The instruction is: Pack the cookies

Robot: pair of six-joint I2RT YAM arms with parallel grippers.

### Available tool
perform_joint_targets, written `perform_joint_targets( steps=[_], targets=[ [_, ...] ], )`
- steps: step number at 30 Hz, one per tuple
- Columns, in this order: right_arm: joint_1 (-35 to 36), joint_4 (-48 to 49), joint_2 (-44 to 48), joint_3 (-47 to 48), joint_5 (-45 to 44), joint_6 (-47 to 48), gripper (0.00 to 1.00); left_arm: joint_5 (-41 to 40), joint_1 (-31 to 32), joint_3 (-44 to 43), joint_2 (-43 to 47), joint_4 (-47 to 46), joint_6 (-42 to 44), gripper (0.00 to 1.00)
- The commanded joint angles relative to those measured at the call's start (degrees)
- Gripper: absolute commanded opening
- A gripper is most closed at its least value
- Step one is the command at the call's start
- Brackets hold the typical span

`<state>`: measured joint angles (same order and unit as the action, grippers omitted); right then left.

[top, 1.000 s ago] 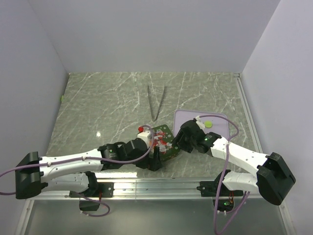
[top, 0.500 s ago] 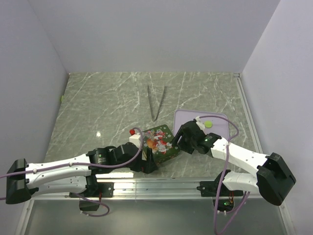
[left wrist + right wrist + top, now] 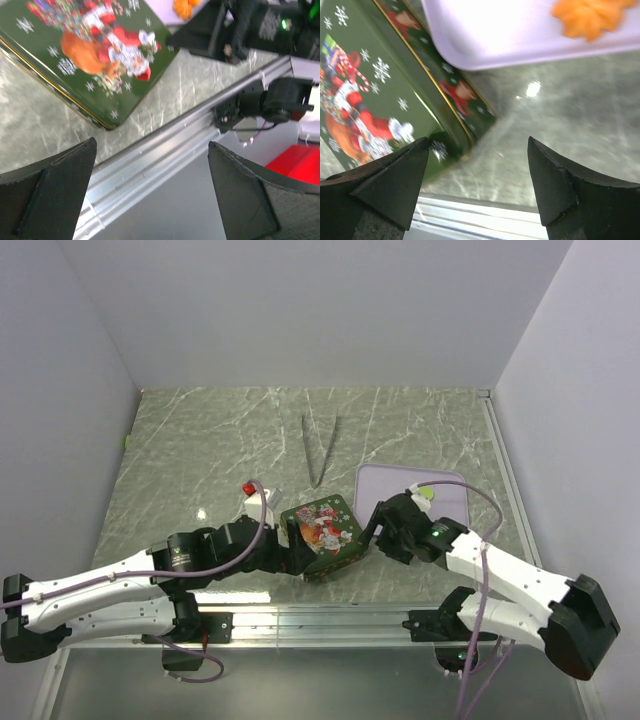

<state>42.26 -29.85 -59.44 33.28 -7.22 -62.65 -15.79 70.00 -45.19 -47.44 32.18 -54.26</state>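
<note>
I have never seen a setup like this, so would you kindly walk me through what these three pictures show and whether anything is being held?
These are two robot arms bolted at the near edge of a marble table. The wide picture comes from a fixed camera above and behind them. The other two come from a small camera on each wrist, so the dark wedges at the bottom of those views are that arm's own fingers. In the middle, between the arms, lies a green Christmas tin with its decorated lid on. To its right is a lilac tray; the right wrist view shows an orange cookie on it. A pair of metal tongs lies further back. The left gripper and the right gripper are both open and hold nothing.
</note>
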Motion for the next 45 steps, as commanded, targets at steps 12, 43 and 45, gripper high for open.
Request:
perform_joint_targets(
  steps=[12, 43, 45],
  targets=[
    [0.54, -5.07, 11.99, 11.02, 2.81, 6.05, 0.67, 0.13, -14.08, -5.7, -3.44, -2.2, 10.83, 0.99],
    [7.39, 63.76, -30.55, -6.12, 35.79, -8.45, 0.0, 11.31, -23.59, 1.95, -4.33, -10.65, 10.14, 0.97],
    [8.27, 66.22, -32.4, -6.82, 35.61, -10.37, 0.0, 11.57, -23.5, 1.51, -4.77, -10.39, 10.49, 0.97]
  ],
)
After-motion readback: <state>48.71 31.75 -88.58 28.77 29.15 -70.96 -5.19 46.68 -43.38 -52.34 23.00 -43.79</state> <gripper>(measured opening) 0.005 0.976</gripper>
